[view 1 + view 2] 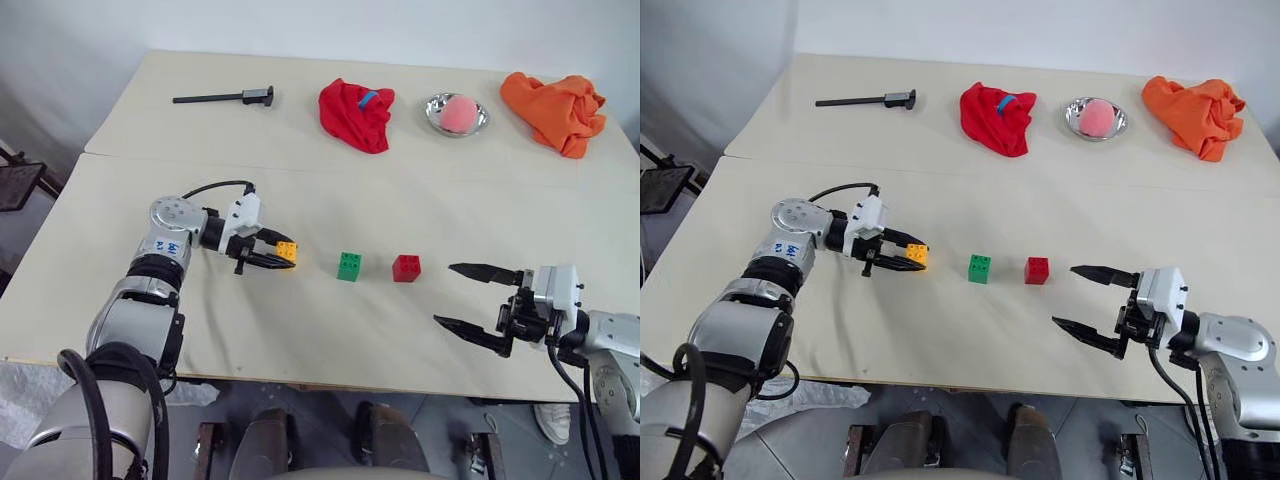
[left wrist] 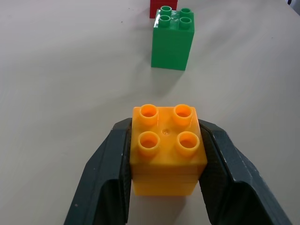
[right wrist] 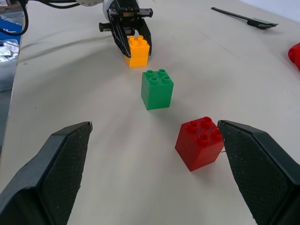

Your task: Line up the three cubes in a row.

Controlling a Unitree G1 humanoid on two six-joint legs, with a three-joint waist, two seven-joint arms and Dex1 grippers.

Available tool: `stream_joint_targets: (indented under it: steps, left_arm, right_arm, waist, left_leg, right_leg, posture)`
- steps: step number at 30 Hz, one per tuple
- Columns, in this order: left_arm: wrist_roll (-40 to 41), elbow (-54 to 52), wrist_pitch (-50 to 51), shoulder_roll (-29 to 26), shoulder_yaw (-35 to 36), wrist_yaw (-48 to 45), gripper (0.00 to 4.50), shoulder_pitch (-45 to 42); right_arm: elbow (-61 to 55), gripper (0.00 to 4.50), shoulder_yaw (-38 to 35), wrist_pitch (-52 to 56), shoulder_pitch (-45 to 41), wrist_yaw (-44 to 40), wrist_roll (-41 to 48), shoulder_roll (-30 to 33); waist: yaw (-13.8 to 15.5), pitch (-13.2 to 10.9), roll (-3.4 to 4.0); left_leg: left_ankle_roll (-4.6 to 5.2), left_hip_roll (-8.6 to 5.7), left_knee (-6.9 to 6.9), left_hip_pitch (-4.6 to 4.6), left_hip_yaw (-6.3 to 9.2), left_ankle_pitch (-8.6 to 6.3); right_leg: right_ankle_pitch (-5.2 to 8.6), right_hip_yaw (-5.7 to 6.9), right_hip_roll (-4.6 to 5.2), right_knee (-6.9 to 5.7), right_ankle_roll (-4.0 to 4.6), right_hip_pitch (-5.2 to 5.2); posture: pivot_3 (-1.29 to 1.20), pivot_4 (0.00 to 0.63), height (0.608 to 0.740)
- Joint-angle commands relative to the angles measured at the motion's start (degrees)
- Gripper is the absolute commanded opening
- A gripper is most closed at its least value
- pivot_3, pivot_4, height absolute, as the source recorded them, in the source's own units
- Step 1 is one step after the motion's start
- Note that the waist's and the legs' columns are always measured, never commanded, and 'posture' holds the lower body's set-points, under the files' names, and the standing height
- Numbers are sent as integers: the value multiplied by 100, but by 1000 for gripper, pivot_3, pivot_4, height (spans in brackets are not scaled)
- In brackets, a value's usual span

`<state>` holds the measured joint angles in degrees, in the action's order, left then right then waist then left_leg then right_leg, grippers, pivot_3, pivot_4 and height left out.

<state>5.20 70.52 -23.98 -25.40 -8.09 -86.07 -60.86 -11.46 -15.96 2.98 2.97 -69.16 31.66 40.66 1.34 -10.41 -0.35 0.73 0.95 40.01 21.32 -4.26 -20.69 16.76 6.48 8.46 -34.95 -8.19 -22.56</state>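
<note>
The table point(image 1: 330, 200) carries everything, two pale tops butted together with a seam running across. Along its far edge, from the right corner leftward, lie an orange cloth point(image 1: 553, 110), a metal bowl point(image 1: 455, 115) with a pink ball point(image 1: 460, 113) in it, a red cloth point(image 1: 356, 114) and a black tool point(image 1: 225, 97).

The left gripper point(image 1: 272, 253) reaches in from the left edge, clenched on the yellow cube point(image 1: 287, 250); the left wrist view shows a finger point(image 2: 110, 173) pressed to each side of that cube, studs up. In the right wrist view the cube looks to be touching the tabletop or just above it; which, I cannot tell.

The right gripper point(image 1: 466, 297) sits near the front right corner, its fingers spread wide and holding nothing.

The green cube point(image 1: 349, 266) stands on the table just right of the yellow one, the red cube point(image 1: 406, 268) a little further right, both upright and apart. The three lie roughly in one line across the middle of the near top.
</note>
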Motion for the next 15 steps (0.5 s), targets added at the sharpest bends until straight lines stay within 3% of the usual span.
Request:
stream_joint_targets:
  steps: [1, 5, 13, 15]
  left_arm:
    - [-28, 63, -96, 98, 33, -643, 1514, -154]
    - [-80, 114, 1, 148, 61, -643, 1514, -159]
    - [795, -645, 618, -510, 225, -643, 3983, 158]
    - [1333, -1367, 1042, -951, 221, -643, 4245, 584]
  right_arm:
    - [-234, 4500, -187, -33, 105, 99, 125, 20]
    - [-219, 4500, -167, -50, 127, 129, 126, 17]
    - [302, 4500, -5, -103, -191, -329, 167, 139]
    - [680, 4500, -22, -59, -441, -617, 210, 278]
  waist:
    - [0, 0, 0]
    - [1, 0, 0]
    - [-57, -1, -2]
    - [-125, -1, -1]
  left_leg:
    - [1, 0, 1, 0, 0, -1]
    - [1, 0, 1, 0, 1, -1]
    - [2, 4, 1, 0, 2, -1]
    - [2, 4, 1, -1, 3, -1]
  right_leg:
    - [0, 0, 0, 1, 0, 0]
    - [0, 0, 0, 0, 0, 0]
    - [0, 0, -1, -2, 0, 0]
    - [0, 0, -1, -4, 0, 0]
  posture:
    - [0, 150, 740]
    - [0, 150, 740]
    - [0, 150, 740]
    - [0, 150, 740]
